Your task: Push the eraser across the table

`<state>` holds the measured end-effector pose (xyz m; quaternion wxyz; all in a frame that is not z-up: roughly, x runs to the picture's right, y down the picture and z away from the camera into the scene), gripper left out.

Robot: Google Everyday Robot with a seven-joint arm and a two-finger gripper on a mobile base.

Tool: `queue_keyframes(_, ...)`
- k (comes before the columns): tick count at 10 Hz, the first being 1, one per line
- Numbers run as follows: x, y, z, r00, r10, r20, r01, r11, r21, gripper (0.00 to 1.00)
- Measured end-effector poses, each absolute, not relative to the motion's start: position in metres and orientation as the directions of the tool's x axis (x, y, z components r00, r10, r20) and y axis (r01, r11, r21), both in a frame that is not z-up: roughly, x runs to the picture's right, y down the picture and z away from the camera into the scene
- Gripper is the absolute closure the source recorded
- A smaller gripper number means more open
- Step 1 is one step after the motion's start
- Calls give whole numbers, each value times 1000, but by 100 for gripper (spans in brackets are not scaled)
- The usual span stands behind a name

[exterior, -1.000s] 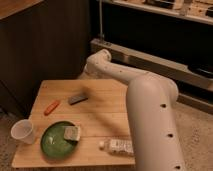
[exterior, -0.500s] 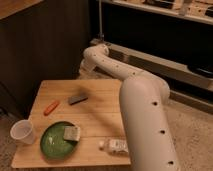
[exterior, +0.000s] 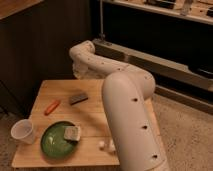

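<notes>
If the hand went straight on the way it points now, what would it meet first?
Probably the table near its far edge: the hand hangs above it, pointing downward, behind the eraser. Depth is unclear, so it might pass beyond that edge.

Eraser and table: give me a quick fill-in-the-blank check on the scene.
1. The eraser lies on the table beside the orange ____.
2. The pale block sits on the green ____.
3. The white cup stands at the table's front-____ corner.
4. The tool hangs above the table's ____ edge.

Missing: marker; plate; left; far
</notes>
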<state>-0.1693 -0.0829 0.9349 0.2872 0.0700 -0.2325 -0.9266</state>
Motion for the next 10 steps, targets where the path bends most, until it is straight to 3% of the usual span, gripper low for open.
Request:
queue_keyframes(3,-177,-53,944,-777,-630,3,502,-616,608,94)
queue_keyframes(10,-174,-23,948,-758,-649,69,525,-543,656,94)
